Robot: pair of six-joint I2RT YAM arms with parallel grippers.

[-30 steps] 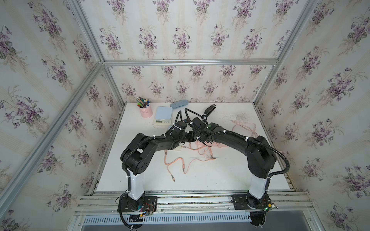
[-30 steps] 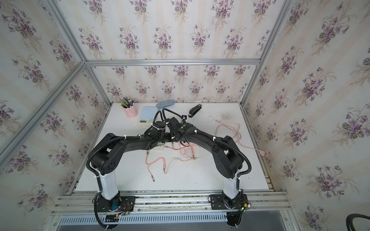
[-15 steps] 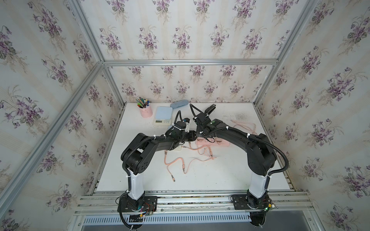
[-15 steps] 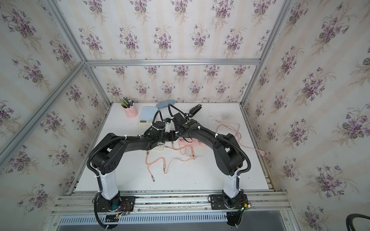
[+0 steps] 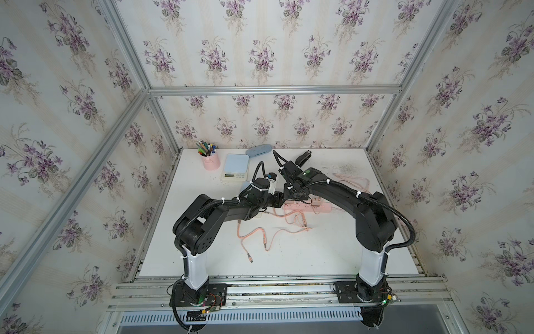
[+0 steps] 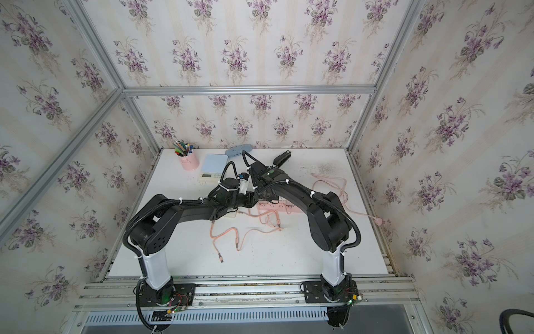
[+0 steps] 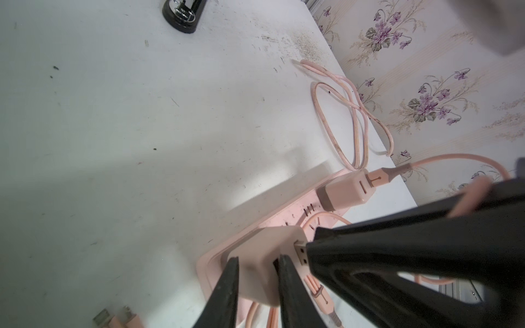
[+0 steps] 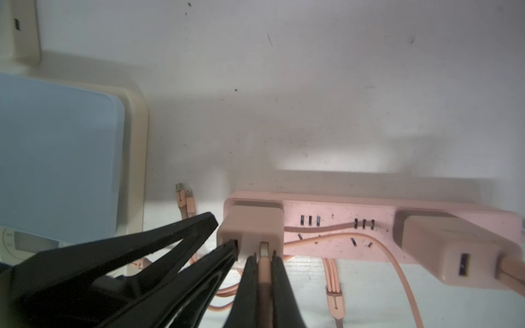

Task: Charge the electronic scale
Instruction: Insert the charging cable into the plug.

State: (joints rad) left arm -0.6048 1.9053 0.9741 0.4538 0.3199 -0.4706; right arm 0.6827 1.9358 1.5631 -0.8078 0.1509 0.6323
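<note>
Black-fingered, clamps right gripper (image 8: 264, 255) on pink USB plug (image 8: 264, 245) at the adapter (image 8: 252, 224). Brackets its corner with left gripper (image 7: 257, 262); cannot tell whether squeezing.

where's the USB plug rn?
The USB plug is mid-table, between the fingers of the right gripper, tip at the face of the charger block on the left end of the pink power strip. Left wrist view: metal shell showing, not seated.

In both top views the right arm (image 5: 344, 192) (image 6: 294, 192) covers part of the pink power strip (image 5: 319, 207) (image 6: 267, 207). The right wrist view cuts off the electronic scale (image 8: 56, 159), its display (image 8: 31, 241) blurred. The left wrist view crops the black stapler (image 7: 183, 14).
</note>
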